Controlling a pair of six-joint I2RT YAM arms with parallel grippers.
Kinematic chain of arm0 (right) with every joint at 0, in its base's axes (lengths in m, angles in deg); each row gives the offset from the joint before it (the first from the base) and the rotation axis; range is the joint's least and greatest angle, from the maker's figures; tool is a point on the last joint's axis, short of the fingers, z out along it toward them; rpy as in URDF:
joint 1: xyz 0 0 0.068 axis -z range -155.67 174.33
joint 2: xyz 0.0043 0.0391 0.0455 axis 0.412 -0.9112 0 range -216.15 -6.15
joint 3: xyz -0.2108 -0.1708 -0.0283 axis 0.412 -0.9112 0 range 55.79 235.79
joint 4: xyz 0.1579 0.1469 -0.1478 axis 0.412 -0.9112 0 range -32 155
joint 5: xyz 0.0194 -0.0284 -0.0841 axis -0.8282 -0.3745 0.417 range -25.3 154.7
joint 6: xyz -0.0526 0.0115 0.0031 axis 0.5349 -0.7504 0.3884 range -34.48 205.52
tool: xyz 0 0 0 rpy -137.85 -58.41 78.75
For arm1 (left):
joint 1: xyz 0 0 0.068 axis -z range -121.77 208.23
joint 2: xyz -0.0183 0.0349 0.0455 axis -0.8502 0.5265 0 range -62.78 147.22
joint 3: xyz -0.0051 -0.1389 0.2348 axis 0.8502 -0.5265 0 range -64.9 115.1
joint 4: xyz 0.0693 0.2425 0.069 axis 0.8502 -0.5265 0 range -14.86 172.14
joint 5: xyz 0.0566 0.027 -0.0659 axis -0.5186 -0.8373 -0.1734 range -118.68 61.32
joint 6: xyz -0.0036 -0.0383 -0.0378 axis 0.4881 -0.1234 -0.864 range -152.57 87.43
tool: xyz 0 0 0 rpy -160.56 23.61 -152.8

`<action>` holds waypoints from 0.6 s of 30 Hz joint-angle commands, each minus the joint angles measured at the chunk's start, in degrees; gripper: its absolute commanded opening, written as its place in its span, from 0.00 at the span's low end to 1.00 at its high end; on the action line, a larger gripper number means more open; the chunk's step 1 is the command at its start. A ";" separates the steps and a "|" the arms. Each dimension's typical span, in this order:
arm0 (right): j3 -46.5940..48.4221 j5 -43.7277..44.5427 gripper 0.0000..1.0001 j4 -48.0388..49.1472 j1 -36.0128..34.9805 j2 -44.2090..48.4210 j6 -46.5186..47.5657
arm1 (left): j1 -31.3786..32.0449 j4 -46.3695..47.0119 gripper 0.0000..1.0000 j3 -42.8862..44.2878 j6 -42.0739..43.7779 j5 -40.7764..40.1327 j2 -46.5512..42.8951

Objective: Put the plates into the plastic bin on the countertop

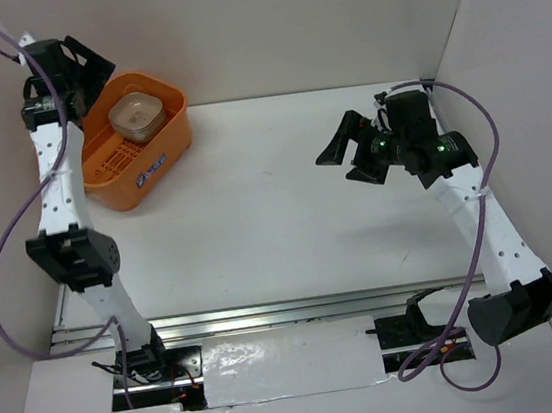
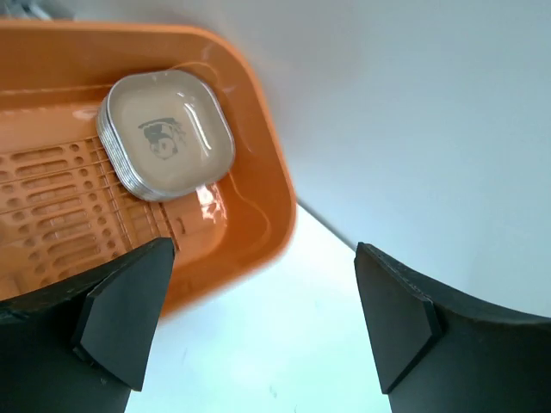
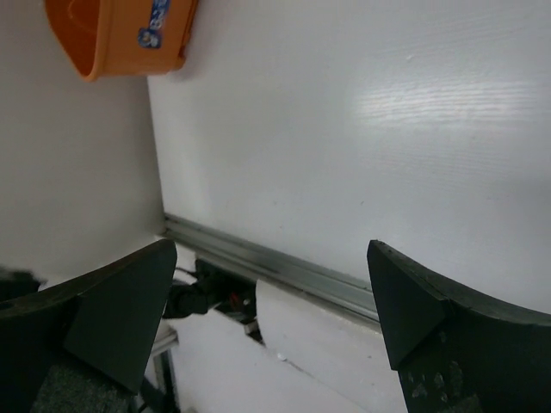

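The orange plastic bin [image 1: 163,145] stands at the far left of the white countertop [image 1: 277,216]. A stack of plates [image 1: 137,116] lies inside it at its far end; the top plate is cream with a small dark picture [image 2: 168,138]. The bin also shows in the left wrist view [image 2: 258,198] and the right wrist view [image 3: 120,39]. My left gripper [image 1: 87,63] is open and empty, raised beside the bin's far left corner. My right gripper [image 1: 350,152] is open and empty, held above the countertop at the right.
White walls close in the back and both sides. A metal rail [image 1: 269,315] runs along the front edge, with the arm bases and cables in front of it. The rail shows in the right wrist view [image 3: 284,271].
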 commanded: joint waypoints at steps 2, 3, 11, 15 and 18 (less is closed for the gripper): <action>8.01 14.66 1.00 -7.81 -0.48 2.16 4.73 | -0.71 -13.40 0.99 -7.47 10.67 -1.87 -15.92; 10.99 20.35 1.00 -9.74 -0.65 2.34 5.35 | -0.98 -15.33 0.99 -10.73 11.48 -3.88 -20.82; 22.96 44.21 1.00 -23.37 -1.80 9.01 11.25 | 1.47 -23.70 0.99 -36.20 19.14 -13.13 -42.46; 25.25 50.37 1.00 -25.92 -3.55 14.11 11.25 | 2.18 -25.98 0.99 -46.52 17.37 -12.61 -55.01; 23.86 51.08 1.00 -26.37 -4.17 18.86 10.55 | 2.89 -27.47 0.99 -54.43 17.11 -14.00 -63.80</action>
